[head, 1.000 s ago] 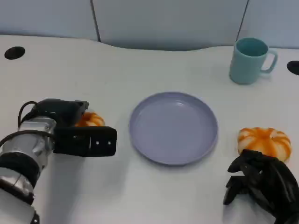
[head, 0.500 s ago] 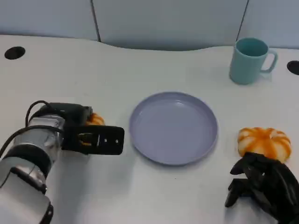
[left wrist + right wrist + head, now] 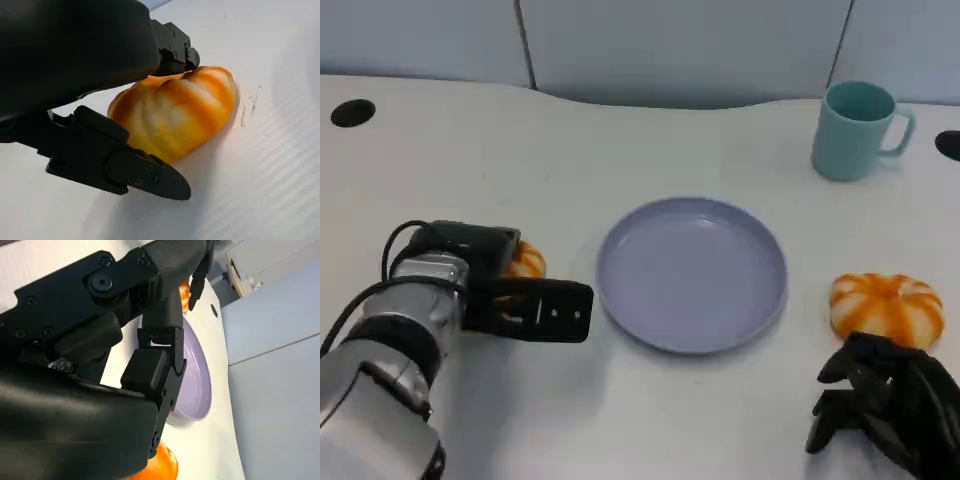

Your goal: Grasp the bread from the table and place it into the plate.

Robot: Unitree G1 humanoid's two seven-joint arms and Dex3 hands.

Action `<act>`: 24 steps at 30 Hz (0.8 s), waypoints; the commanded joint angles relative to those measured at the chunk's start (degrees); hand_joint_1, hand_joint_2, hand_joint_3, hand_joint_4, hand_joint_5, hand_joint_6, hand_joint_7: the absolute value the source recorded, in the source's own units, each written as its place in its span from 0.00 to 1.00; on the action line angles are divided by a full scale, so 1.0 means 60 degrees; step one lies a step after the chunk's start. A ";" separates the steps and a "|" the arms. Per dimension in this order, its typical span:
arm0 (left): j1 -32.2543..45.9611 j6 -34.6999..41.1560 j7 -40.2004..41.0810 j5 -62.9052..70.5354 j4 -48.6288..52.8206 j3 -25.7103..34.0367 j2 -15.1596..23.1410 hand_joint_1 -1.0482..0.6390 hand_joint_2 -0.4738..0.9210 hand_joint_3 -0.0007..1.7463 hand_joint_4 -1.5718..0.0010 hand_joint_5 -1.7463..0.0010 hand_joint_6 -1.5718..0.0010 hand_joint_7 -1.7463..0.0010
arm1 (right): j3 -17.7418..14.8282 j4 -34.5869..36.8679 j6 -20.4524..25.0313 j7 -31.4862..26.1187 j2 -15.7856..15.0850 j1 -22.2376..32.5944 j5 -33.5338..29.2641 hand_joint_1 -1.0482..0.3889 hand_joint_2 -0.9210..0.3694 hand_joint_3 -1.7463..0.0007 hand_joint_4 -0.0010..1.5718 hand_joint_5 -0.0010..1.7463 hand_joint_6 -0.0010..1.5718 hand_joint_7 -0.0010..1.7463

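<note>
Two breads lie beside the plate [image 3: 691, 273], none in it yet. Our left hand [image 3: 510, 300] is spread open around the bread [image 3: 175, 117] left of the plate, touching it, not lifted. Our right hand [image 3: 885, 410] rests curled, empty.

I can read no text, label, brand, number or sign anywhere, neither on my hands, nor on the bread, the plate, the mug or the table.
</note>
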 commanded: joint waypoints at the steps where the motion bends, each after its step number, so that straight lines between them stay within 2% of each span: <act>1: 0.0394 -0.0033 0.0488 -0.0147 0.0119 0.0070 -0.0006 0.34 0.87 0.00 0.96 0.99 0.89 0.99 | -0.0086 -0.0442 0.0331 -0.0012 -0.0162 0.0295 0.0208 0.08 0.10 1.00 0.89 0.50 0.77 0.49; 6: 0.0458 -0.0019 0.0654 -0.0244 0.0149 0.0120 -0.0066 0.43 0.86 0.00 0.97 0.99 0.88 0.99 | -0.0074 -0.0595 0.0434 -0.0050 -0.0150 0.0365 0.0251 0.08 0.10 1.00 0.88 0.51 0.77 0.49; 10: 0.0482 -0.0023 0.0780 -0.0274 0.0155 0.0161 -0.0076 0.45 0.86 0.00 0.97 1.00 0.88 1.00 | -0.0067 -0.0616 0.0467 -0.0094 -0.0126 0.0362 0.0247 0.08 0.10 1.00 0.88 0.52 0.77 0.49; 12: 0.0512 -0.0035 0.0919 -0.0322 0.0157 0.0215 -0.0081 0.52 0.89 0.01 0.96 0.99 0.86 0.99 | -0.0063 -0.0628 0.0507 -0.0146 -0.0098 0.0348 0.0243 0.08 0.11 1.00 0.88 0.52 0.77 0.49; 20: 0.0622 -0.0060 0.1158 -0.0411 0.0179 0.0228 -0.0099 0.54 0.90 0.01 0.95 0.99 0.85 0.99 | -0.0064 -0.0656 0.0514 -0.0149 -0.0092 0.0364 0.0264 0.08 0.11 1.00 0.88 0.53 0.76 0.50; 22: 0.0771 -0.0078 0.1417 -0.0440 0.0198 0.0251 -0.0121 0.53 0.98 0.02 0.77 0.94 0.77 0.98 | -0.0074 -0.0681 0.0501 -0.0118 -0.0094 0.0389 0.0290 0.07 0.11 1.00 0.88 0.52 0.76 0.50; 24: 0.0823 -0.0171 0.1545 -0.0418 0.0198 0.0223 -0.0090 0.51 0.99 0.06 0.68 0.92 0.71 0.97 | -0.0068 -0.0752 0.0550 -0.0135 -0.0114 0.0423 0.0294 0.07 0.11 1.00 0.88 0.52 0.77 0.50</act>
